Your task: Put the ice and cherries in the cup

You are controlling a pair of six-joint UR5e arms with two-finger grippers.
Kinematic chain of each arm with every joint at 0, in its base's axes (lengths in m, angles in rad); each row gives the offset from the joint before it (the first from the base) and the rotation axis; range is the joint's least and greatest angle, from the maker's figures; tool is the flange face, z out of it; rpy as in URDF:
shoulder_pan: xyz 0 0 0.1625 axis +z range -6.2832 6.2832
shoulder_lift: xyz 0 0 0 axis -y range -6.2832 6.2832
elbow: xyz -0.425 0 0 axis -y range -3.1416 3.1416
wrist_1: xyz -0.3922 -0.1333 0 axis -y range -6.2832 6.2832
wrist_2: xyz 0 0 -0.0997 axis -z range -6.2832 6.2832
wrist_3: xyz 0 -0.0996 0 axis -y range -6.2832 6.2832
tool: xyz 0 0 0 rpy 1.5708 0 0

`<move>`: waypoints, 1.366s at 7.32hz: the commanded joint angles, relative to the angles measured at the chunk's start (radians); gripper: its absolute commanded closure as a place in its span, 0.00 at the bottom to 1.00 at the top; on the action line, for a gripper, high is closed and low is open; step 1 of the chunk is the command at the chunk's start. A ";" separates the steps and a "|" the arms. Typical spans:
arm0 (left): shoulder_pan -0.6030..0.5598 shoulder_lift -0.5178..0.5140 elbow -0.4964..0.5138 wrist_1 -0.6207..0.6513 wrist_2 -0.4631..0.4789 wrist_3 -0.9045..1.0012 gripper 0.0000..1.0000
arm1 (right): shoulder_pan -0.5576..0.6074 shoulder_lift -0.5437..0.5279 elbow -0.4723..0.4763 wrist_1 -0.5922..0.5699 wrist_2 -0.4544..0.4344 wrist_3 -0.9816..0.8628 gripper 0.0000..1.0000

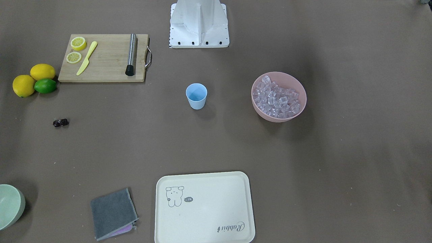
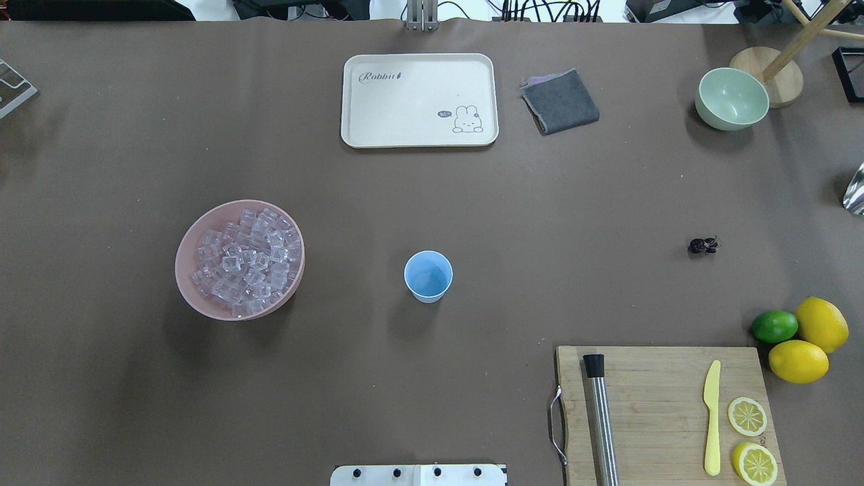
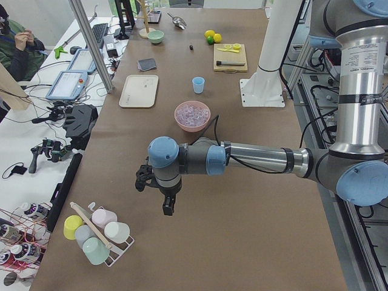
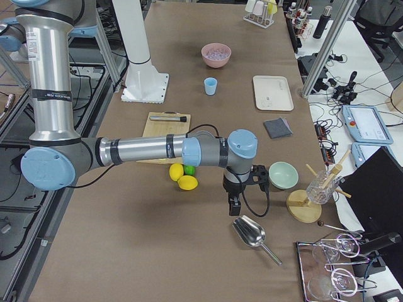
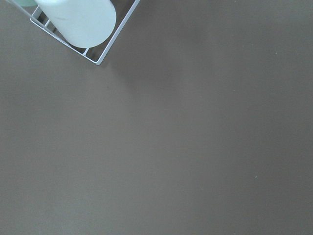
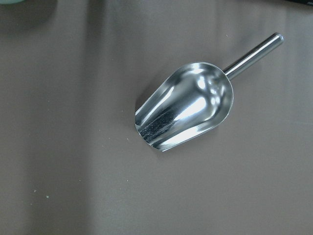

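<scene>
we found the cup (image 1: 196, 96) standing upright at mid-table, its long axis vertical and its mouth up. the ice (image 1: 276, 100) was heaped in the pink bowl (image 1: 270, 116) well apart on the robot's left, and the cherries (image 1: 60, 123) lay on the bare table well apart on its right, the cluster stretched along the table's length. the left gripper (image 3: 167, 207) hung fingers-down near a cup rack (image 3: 100, 233) and the right gripper (image 4: 234, 206) above a metal scoop (image 6: 183, 110), but we could not tell whether either's fingers were spread or pressed together.
</scene>
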 commanded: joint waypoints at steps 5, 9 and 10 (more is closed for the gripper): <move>-0.011 -0.006 -0.013 -0.119 0.000 -0.007 0.01 | 0.003 0.004 0.080 0.195 0.099 0.012 0.00; -0.021 0.021 -0.026 -0.422 0.004 -0.030 0.01 | 0.006 -0.004 0.069 0.238 0.149 0.081 0.00; -0.020 0.021 -0.023 -0.462 0.009 -0.016 0.01 | 0.006 -0.003 0.075 0.254 0.148 0.083 0.00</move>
